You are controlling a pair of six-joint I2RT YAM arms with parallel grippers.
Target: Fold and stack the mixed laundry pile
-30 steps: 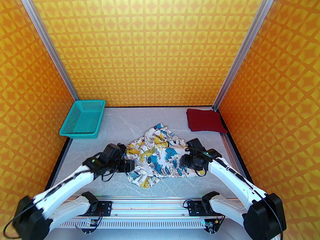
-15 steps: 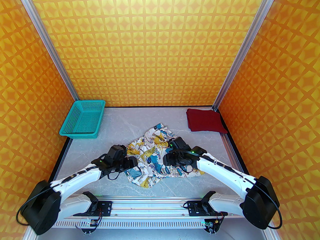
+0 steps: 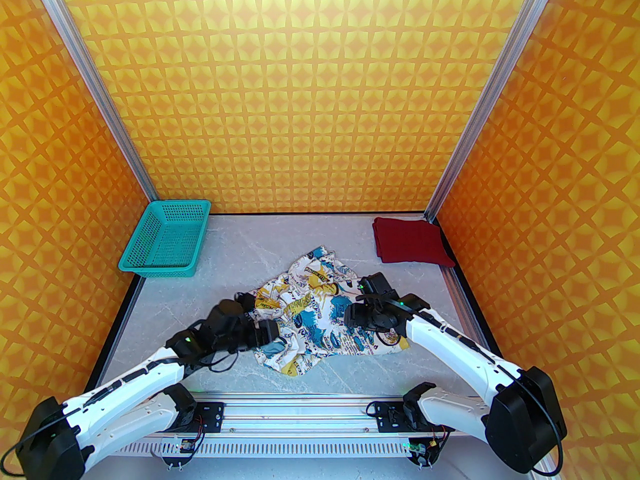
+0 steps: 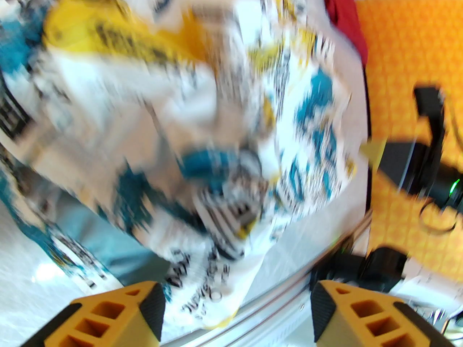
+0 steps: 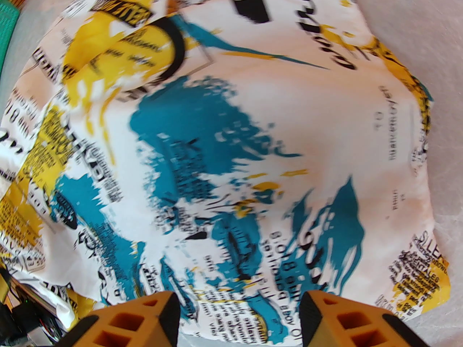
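Basket (image 3: 165,260) shows its bare floor, far beyond the left jaws. Left gripper (image 4: 237,302) and right gripper (image 5: 240,309) gape wide, holding nothing. Shirt (image 3: 310,313) lies just ahead of both, blurred in the left wrist view.

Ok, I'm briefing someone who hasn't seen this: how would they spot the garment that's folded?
On the grey table, go to the far right corner by the metal post. The dark red T-shirt lies there, flat and squared. It is plain, unlike the crumpled white printed garment mid-table, and cloth, unlike the teal basket far left.
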